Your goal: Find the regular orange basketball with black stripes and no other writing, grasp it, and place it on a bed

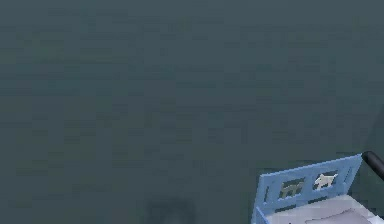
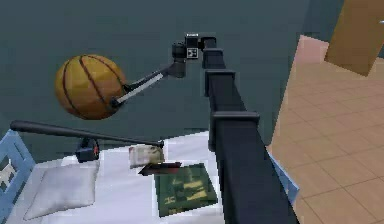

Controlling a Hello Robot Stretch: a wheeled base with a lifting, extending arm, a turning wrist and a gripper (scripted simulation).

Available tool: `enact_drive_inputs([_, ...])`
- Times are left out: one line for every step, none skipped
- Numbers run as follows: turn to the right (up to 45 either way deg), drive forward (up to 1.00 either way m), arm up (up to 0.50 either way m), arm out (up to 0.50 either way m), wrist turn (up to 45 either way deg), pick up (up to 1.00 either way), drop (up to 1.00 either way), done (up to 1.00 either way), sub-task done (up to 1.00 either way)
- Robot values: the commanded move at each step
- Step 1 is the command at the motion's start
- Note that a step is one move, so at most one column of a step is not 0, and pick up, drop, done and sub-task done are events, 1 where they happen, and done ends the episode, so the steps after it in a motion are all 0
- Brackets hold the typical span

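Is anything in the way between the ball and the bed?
The basketball hangs at the gripper, clear of the bed. Below it in the picture are a thin dark rod and a white pillow; a green book lies farther right.

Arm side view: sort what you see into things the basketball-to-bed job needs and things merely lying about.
Belongs to the job:
basketball, hanging clear at the far end of the gripper
bed

Just lying about, all on the bed:
white pillow
green book
small tan object

The fingers (image 2: 148, 84) hold the basketball (image 2: 88, 86) clear of the bed (image 2: 122, 196).
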Motion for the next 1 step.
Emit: enact_drive_inputs([0.0, 0.00, 0.00, 0.00, 36.0, 0.00, 0.00, 0.00, 0.00])
